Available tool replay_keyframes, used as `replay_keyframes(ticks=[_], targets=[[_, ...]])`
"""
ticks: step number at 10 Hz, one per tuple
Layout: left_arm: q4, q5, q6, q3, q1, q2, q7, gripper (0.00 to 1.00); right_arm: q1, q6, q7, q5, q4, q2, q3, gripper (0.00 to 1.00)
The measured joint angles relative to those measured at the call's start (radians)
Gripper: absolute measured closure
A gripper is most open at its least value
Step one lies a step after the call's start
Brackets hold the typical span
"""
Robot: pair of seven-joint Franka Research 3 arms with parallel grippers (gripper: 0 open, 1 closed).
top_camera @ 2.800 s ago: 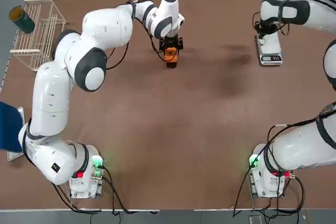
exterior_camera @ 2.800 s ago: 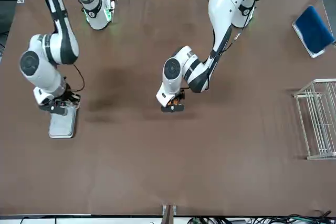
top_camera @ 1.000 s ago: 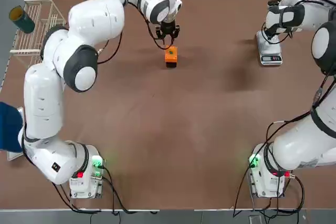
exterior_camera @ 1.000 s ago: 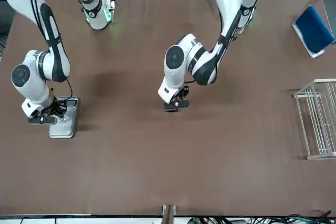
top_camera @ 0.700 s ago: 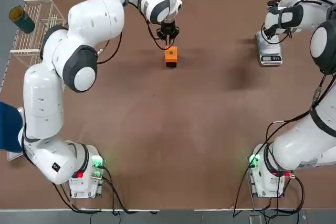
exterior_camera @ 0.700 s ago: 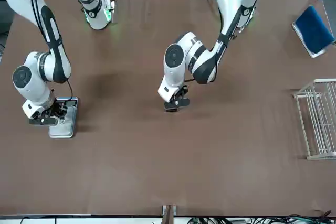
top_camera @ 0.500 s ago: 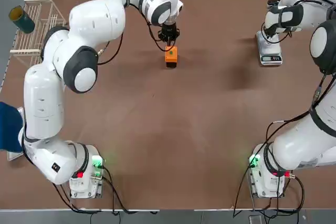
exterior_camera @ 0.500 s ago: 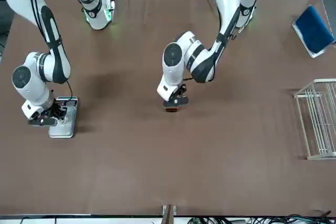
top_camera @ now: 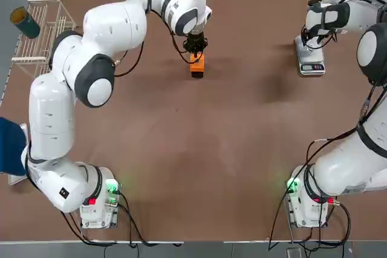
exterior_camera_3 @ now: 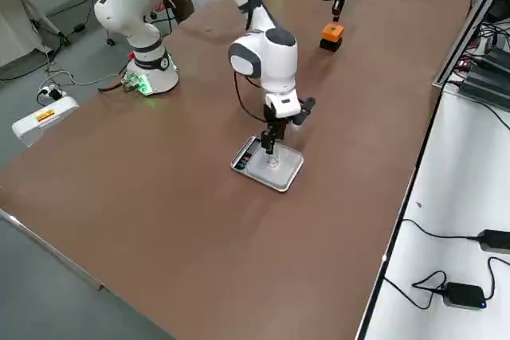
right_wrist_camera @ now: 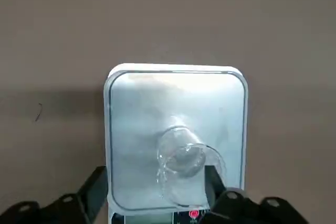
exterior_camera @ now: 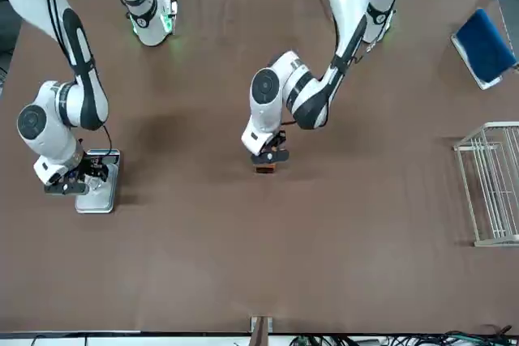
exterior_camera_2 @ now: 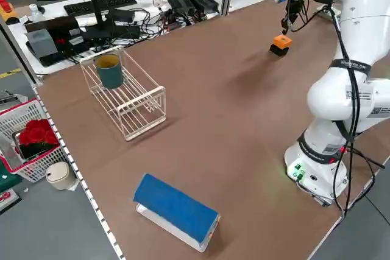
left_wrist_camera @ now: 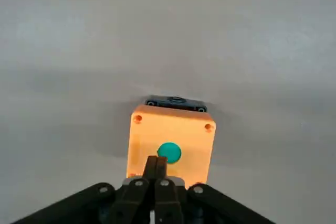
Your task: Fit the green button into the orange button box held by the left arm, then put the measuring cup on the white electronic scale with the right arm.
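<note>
Green button (left_wrist_camera: 169,152) sits in the orange box (top_camera: 196,63) at the table's far middle; left gripper (left_wrist_camera: 155,167) just above it, fingers pressed together. Clear cup (right_wrist_camera: 184,163) stands on the white scale (top_camera: 311,57) at far right; right gripper (exterior_camera_3: 269,142) over it, fingers spread around the cup.

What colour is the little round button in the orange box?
Teal green. The button sits in the orange box's top face; the left wrist view shows it best.
</note>
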Motion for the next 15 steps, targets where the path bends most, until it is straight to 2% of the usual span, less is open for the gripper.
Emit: replay_keyframes(ticks=[5, 6, 9, 10, 12, 13, 15], targets=[[-0.029, 0.001, 0.046, 0.001, 0.004, 0.001, 0.015, 0.99, 0.008, -0.213, 0.0, 0.0, 0.112, -0.074, 0.002, 0.12], [-0.03, 0.001, 0.047, 0.001, 0.003, 0.001, 0.015, 0.99, 0.009, -0.256, 0.0, 0.001, 0.129, -0.109, 0.004, 0.02], [-0.031, 0.001, 0.058, 0.0, 0.001, 0.001, 0.015, 0.99, 0.005, -0.412, 0.001, 0.033, 0.168, -0.267, 0.037, 0.0], [-0.032, 0.001, 0.059, 0.001, 0.001, 0.001, 0.015, 0.99, -0.007, -0.518, 0.011, 0.065, 0.22, -0.302, 0.066, 0.0], [-0.033, 0.001, 0.059, 0.001, 0.002, 0.002, 0.015, 0.99, -0.033, -0.73, 0.077, 0.083, 0.397, -0.325, 0.125, 0.0], [-0.034, 0.001, 0.059, 0.001, 0.002, 0.003, 0.015, 0.99, -0.044, -0.787, 0.096, 0.084, 0.473, -0.326, 0.152, 0.0], [-0.035, 0.001, 0.076, 0.001, 0.002, 0.009, 0.013, 0.99, -0.083, -0.86, 0.111, 0.084, 0.563, -0.325, 0.216, 0.0]])
